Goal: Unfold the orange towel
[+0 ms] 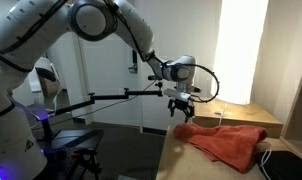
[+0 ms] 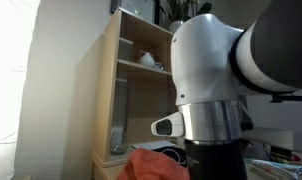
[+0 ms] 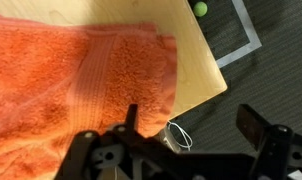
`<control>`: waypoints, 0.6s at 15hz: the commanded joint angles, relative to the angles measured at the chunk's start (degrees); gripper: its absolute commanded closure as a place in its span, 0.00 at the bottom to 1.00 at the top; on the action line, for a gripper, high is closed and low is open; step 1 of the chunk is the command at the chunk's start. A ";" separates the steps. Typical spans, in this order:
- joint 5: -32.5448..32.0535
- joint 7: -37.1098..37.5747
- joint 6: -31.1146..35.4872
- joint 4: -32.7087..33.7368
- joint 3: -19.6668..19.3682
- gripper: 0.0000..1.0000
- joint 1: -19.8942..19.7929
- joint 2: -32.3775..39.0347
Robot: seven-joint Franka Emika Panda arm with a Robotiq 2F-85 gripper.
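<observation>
Gripper (image 1: 181, 104) fingers stand wide apart with nothing between them. In an exterior view it hangs just above one end of the orange towel (image 1: 227, 142); whether it touches the cloth cannot be told. The towel lies rumpled on a light wooden top (image 1: 241, 118), spreading away from the gripper, and the white arm (image 1: 101, 20) reaches in from the upper part of the frame. In an exterior view from close behind the arm, the frame's bottom edge cuts off the gripper's fingers. A patch of towel (image 2: 149, 166) shows at the bottom edge, near a light wooden shelf unit (image 2: 131, 80). In the wrist view the two dark fingers (image 3: 131, 118) rise from the bottom, spread and empty. One is over the cloth, the other past the board's edge above the dark floor (image 3: 276, 75), where a small green ball (image 3: 200, 9) and a white line (image 3: 247, 40) lie.
</observation>
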 commanded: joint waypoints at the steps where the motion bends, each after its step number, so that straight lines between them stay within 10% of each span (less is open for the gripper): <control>1: -0.79 1.65 -1.83 4.04 -0.91 0.00 0.99 2.16; 9: -2.79 6.71 -0.29 6.90 -3.25 0.00 3.20 4.14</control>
